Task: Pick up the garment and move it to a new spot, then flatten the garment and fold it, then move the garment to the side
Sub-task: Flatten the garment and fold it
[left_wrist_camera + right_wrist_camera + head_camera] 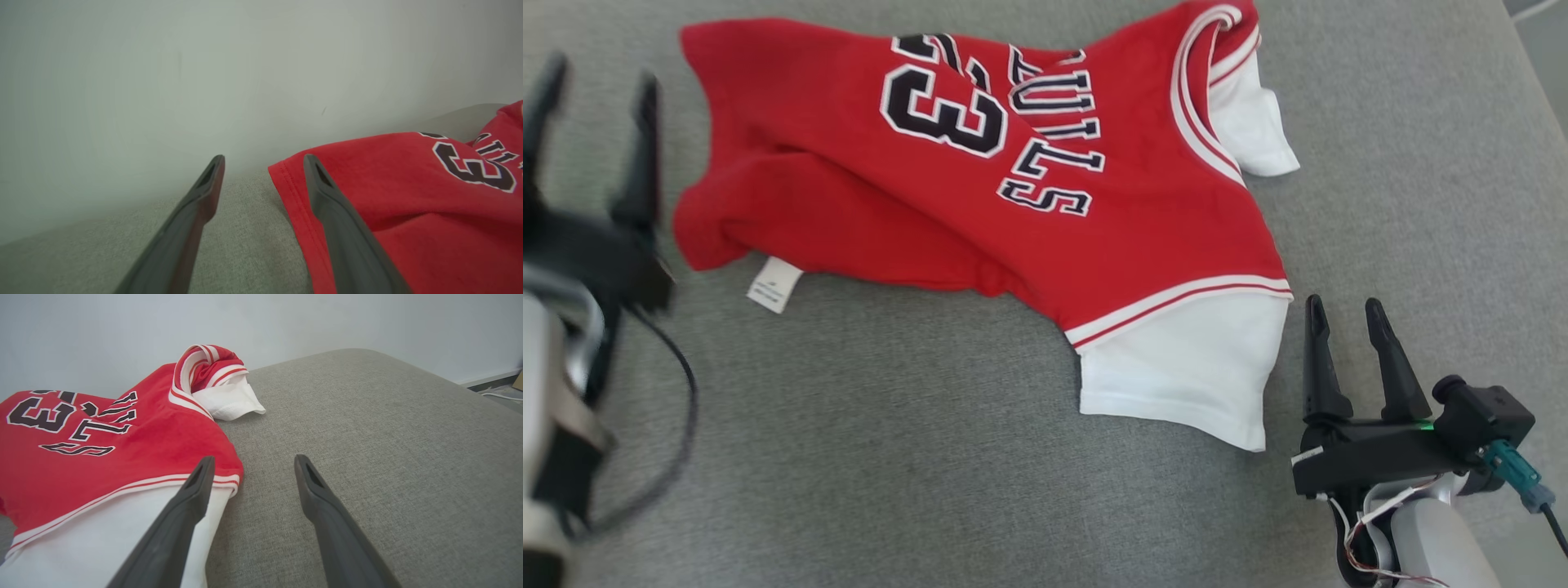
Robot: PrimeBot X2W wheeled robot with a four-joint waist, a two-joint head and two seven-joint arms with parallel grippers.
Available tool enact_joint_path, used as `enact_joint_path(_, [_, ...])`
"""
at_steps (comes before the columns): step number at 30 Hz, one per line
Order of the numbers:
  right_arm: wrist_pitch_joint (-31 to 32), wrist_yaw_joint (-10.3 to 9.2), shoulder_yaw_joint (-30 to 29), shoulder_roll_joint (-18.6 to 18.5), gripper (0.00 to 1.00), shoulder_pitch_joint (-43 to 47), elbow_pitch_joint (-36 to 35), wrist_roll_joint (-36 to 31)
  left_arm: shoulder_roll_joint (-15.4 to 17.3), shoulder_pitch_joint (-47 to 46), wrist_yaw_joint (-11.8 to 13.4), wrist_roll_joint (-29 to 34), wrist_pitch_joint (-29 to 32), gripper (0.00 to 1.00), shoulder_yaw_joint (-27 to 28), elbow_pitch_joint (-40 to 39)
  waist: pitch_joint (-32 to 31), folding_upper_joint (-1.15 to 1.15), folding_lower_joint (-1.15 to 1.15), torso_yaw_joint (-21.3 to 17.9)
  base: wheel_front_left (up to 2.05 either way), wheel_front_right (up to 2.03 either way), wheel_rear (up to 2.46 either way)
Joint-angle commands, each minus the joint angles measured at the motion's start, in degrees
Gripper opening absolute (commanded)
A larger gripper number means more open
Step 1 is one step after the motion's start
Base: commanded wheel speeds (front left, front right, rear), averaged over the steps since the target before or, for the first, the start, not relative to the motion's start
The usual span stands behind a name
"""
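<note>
Left gripper (596,82) and right gripper (1343,309) flank the red jersey (980,204), both spread, holding nothing. It lies wrinkled on the grey cushion (890,457); flattening, folding and moving aside seem not yet done.

Left gripper (602,75): blurred, its arm cut by the head view's left edge. Jersey (849,204): one end cut by the top edge, lettering partly lost in a fold. Label (774,284): print too small to read.
</note>
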Motion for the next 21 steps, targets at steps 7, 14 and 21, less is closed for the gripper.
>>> enact_joint_path(7, [0.0,0.02,0.5,-1.2,1.00,2.1,0.3,-0.6,-6.9,17.7,-0.6,-3.2,-0.3,1.00,6.1,-6.3,-4.8,0.00,0.00,3.8,0.00,0.00,0.00])
enact_joint_path(14, [0.0,0.02,0.4,-2.2,1.00,1.5,-0.1,0.0,-11.0,22.3,-1.4,-2.6,-0.3,1.00,8.2,-3.9,-3.6,0.00,0.00,3.4,0.00,0.00,0.00])
enact_joint_path(21, [0.0,0.02,-0.1,-2.5,1.00,1.4,0.0,0.2,-13.9,22.2,-1.8,-0.4,-0.1,1.00,5.3,-4.0,-2.9,0.00,0.00,2.6,0.00,0.00,0.00])
